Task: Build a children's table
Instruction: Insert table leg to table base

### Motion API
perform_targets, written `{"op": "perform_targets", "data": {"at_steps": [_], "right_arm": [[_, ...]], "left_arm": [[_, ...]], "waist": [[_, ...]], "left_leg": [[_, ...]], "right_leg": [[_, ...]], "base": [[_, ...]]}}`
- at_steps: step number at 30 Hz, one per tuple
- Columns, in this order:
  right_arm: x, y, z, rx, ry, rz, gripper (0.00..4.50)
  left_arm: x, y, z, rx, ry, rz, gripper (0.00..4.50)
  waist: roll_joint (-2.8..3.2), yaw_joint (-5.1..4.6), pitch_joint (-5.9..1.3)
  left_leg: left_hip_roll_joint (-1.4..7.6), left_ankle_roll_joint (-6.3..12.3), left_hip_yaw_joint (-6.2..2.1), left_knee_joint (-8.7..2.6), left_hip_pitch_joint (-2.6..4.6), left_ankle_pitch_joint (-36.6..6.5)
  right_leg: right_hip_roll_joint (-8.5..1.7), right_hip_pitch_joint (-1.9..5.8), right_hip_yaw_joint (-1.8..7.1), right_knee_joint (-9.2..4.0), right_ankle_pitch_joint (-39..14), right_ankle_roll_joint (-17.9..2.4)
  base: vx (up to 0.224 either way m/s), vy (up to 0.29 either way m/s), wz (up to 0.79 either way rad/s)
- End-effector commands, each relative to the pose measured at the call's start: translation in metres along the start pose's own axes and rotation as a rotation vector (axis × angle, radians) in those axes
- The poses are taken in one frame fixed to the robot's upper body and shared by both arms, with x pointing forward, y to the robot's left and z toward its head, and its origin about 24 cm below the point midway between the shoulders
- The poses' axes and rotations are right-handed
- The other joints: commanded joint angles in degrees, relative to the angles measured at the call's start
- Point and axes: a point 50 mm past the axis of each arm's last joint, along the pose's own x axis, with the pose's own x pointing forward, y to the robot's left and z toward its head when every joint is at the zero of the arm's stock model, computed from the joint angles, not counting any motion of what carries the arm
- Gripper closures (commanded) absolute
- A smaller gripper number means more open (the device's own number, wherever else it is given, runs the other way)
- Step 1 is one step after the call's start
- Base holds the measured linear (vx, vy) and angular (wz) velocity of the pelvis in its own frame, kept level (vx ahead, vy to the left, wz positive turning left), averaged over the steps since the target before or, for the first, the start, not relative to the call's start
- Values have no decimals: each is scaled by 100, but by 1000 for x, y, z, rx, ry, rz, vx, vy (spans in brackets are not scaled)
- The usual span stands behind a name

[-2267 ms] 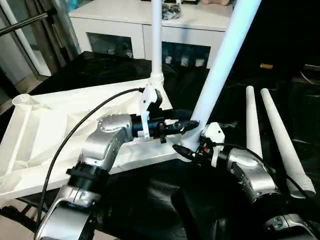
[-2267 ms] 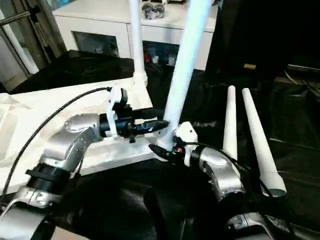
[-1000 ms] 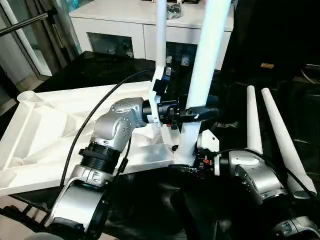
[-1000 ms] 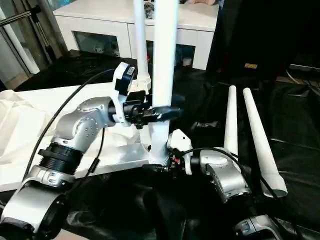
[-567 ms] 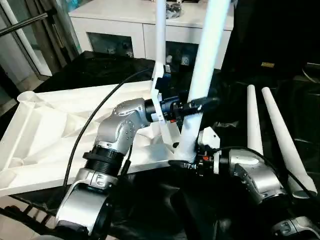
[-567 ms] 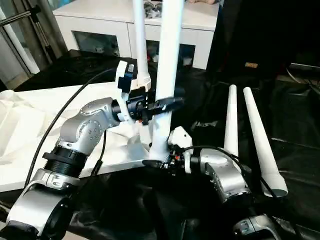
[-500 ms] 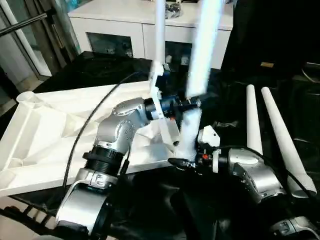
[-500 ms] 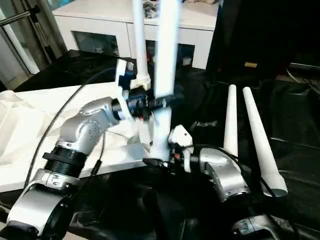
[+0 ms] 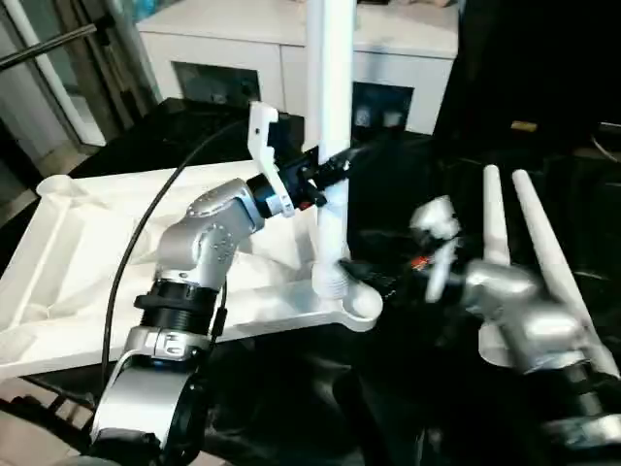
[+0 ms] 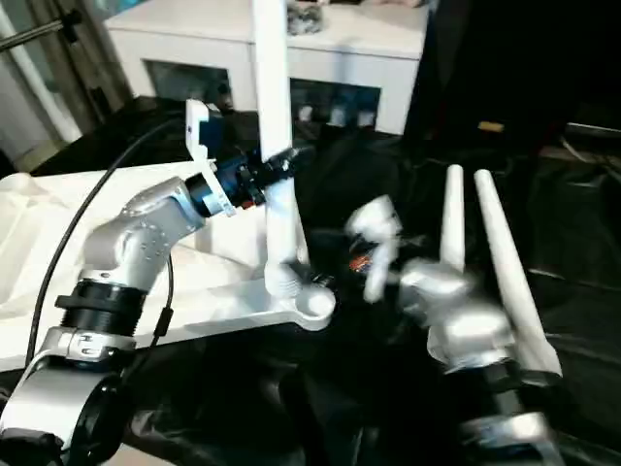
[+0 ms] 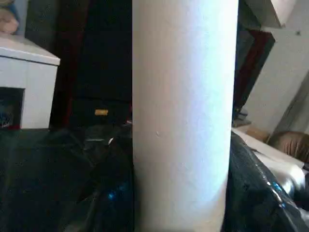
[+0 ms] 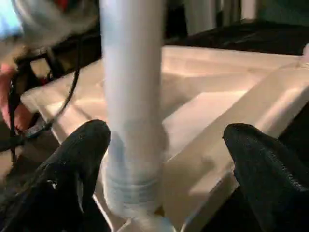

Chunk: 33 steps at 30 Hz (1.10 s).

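My left tool (image 9: 325, 175) grips the upright leg (image 9: 330, 146). The right wrist view shows my right tool (image 12: 166, 159) wide open around the leg's ribbed foot above the tabletop (image 9: 87, 252); the head views blur it.

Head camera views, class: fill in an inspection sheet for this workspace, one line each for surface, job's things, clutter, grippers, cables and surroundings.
Surface: black sheet.
Job's things: tabletop underside up; one leg upright at its near corner socket; two spare legs lying alongside.
Clutter: nothing seen.
Grippers: left gripper closed on the leg; right gripper open, fingers either side of the leg's base.
Cables: black cable along left arm.
Surroundings: white cabinet behind.
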Motion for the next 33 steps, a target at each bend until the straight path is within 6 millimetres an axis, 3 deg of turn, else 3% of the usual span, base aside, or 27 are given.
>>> {"op": "perform_targets", "data": {"at_steps": [1,6,13,18,23,30,33], "right_arm": [[2,4,8,40,-27,21,28],[7,13,10,14,17,44,28],[23,20,13,-17,87,-19,28],[30,22,11,-51,128,-65,28],[38,29,11,-58,122,-64,28],[40,33,9,-58,137,-46,28],[40,35,7,-60,148,-41,55]], "left_arm": [[1,-3,3,-13,-10,-11,270],[3,-6,7,-22,-17,-28,270],[9,-16,4,43,6,-48,270],[12,-20,4,80,3,-42,270],[14,-29,1,123,17,-67,270],[12,-32,-1,150,33,-78,270],[12,-33,-1,153,30,-77,270]], "waist": [[-59,45,-426],[-65,59,-427],[-75,87,-406],[-73,109,-422],[-105,121,-429],[-104,124,-422],[-120,121,-426]], "left_leg": [[66,416,-3,-371,5,-961],[71,399,1,-364,4,-843],[82,233,-1,-391,22,-946],[77,140,-1,-385,20,-879],[81,215,7,-374,13,-734],[78,150,5,-382,21,-855],[77,162,6,-376,9,-777]], "right_leg": [[-207,373,227,-410,-1160,-1293],[-210,371,226,-395,-1029,-1320],[-223,351,241,-433,-1447,-1122],[-217,354,250,-419,-1323,-1028],[-214,359,259,-382,-1047,-1100],[-220,352,260,-410,-1357,-956],[-216,358,265,-394,-1249,-975]], "base": [[0,0,0],[0,0,0],[0,0,0],[0,0,0],[0,0,0],[0,0,0],[0,0,0]]}}
